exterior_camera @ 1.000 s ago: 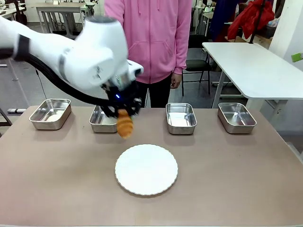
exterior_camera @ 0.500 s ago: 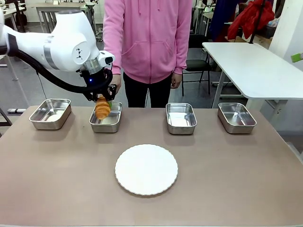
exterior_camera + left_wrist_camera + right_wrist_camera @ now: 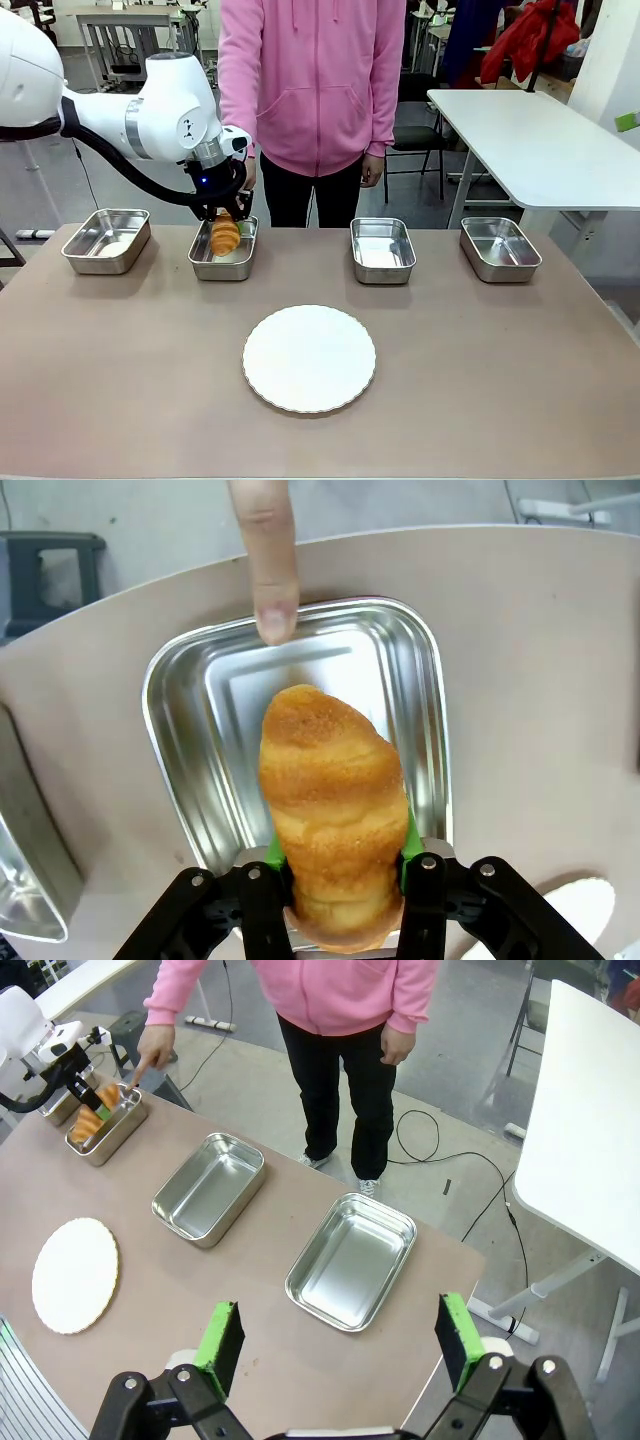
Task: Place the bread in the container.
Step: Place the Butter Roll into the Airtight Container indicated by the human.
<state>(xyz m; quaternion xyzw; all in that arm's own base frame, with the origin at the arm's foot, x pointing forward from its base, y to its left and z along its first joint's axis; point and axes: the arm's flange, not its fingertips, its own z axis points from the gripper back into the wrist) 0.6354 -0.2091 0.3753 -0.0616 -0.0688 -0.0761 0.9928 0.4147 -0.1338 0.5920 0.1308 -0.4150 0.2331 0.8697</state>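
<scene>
A golden-brown, ridged croissant (image 3: 335, 815) is held upright, tapered end up, directly above a shallow rectangular stainless-steel pan (image 3: 190, 720), second from the left of four along the counter's far edge.

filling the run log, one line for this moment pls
left end effector: bread between pads | over pan | finger pointing at pan | right end effector: open, empty

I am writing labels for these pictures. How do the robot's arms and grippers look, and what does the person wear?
The left arm has glossy white rounded shells, dark bands at the joints and a black cable along it. A small blue light glows at its wrist. The left gripper and right gripper are black metal with bright green pads. The person wears a pink hooded sweatshirt with long sleeves and black trousers.
</scene>
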